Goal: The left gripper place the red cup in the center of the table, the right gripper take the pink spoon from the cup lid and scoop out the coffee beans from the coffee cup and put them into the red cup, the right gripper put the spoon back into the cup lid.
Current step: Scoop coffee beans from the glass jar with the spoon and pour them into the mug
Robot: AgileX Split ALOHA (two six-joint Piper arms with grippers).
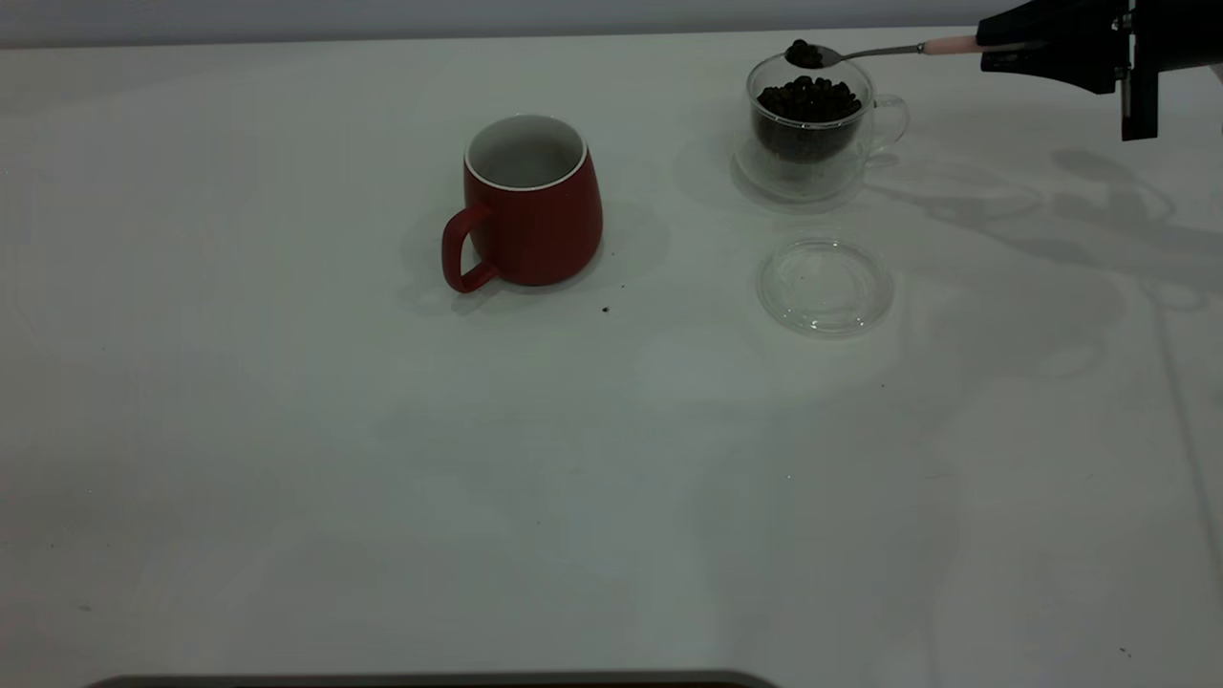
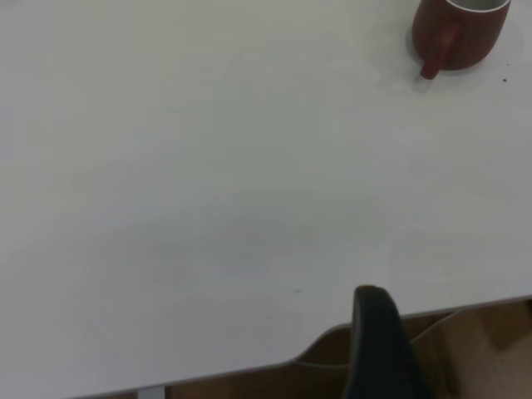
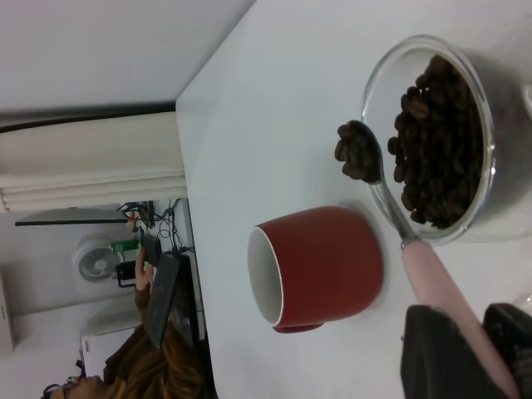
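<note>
Above coffee cup (image 1: 810,122) | pink spoon (image 1: 884,50), beans loaded | right claw (image 1: 994,43) gripping handle

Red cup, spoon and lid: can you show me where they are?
Red cup (image 1: 535,225), exterior view, on its red side wall.
Spoon (image 1: 948,45), exterior view, on its pink handle.
Lid (image 1: 826,287), exterior view, on the middle of the clear glass disc.

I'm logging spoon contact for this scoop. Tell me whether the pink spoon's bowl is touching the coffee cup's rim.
Cannot tell. In the exterior view the pink spoon, held by the right gripper, overlaps the far rim of the coffee cup; the right wrist view shows overlap too, with no clear gap.
</note>
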